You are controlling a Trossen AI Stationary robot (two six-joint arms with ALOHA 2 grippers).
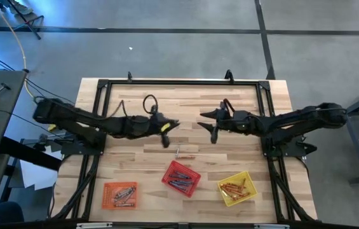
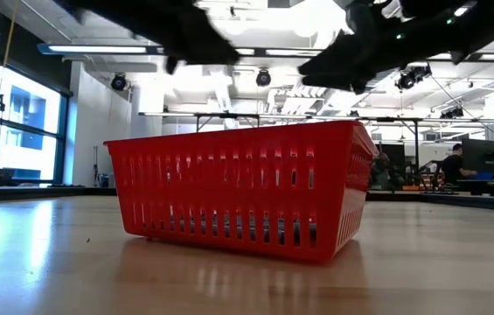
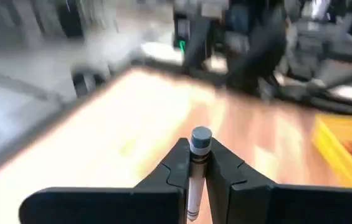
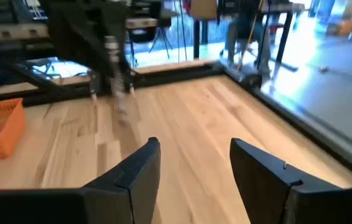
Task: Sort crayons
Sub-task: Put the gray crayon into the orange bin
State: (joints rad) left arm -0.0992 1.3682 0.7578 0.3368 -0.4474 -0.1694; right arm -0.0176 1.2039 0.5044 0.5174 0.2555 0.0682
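The left gripper (image 3: 199, 163) is clamped on a thin grey-silver crayon (image 3: 197, 167) with a paper wrapper, whose round flat end stands up just past the fingertips. Seen from above, this gripper (image 1: 164, 129) hangs over the middle of the pale wooden counter (image 1: 128, 102).

The right gripper (image 4: 194, 163) faces it from across the counter, well apart, with its two dark fingers spread wide and nothing between them. In the overhead picture it (image 1: 206, 124) sits at about the same level as the left one.

Just beyond the left gripper toward the counter's near edge, one loose crayon (image 1: 184, 153), reddish-orange, lies on the bare wood. Past it stands a red square mesh plastic basket (image 1: 181, 177) with bluish-purple sticks in it; in the low view this basket (image 2: 238, 188) fills the middle, with both arms dark above it. Off to the left arm's side of it, near the edge, is an orange square mesh basket (image 1: 120, 194) holding grey-silver sticks. On the right arm's side sits a yellow square mesh basket (image 1: 236, 188) holding reddish-orange sticks, which also shows ahead of the left gripper in its wrist view (image 3: 345, 151).
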